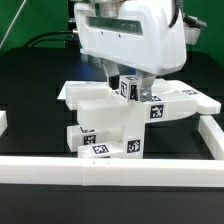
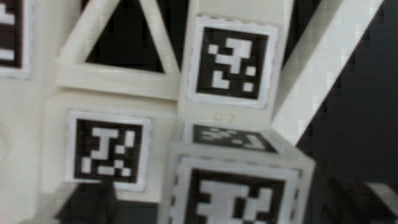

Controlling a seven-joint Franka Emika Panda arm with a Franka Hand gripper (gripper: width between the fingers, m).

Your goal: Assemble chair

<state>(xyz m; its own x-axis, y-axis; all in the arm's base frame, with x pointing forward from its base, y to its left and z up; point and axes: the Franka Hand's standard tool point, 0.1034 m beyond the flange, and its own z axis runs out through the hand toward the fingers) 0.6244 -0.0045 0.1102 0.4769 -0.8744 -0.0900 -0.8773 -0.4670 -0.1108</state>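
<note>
Chair is white, blocky, dotted with black-and-white square tags.

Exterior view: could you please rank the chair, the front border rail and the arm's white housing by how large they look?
1. chair and arm's white housing: about alike, so not ranked.
2. front border rail: long but thin, smallest.
</note>
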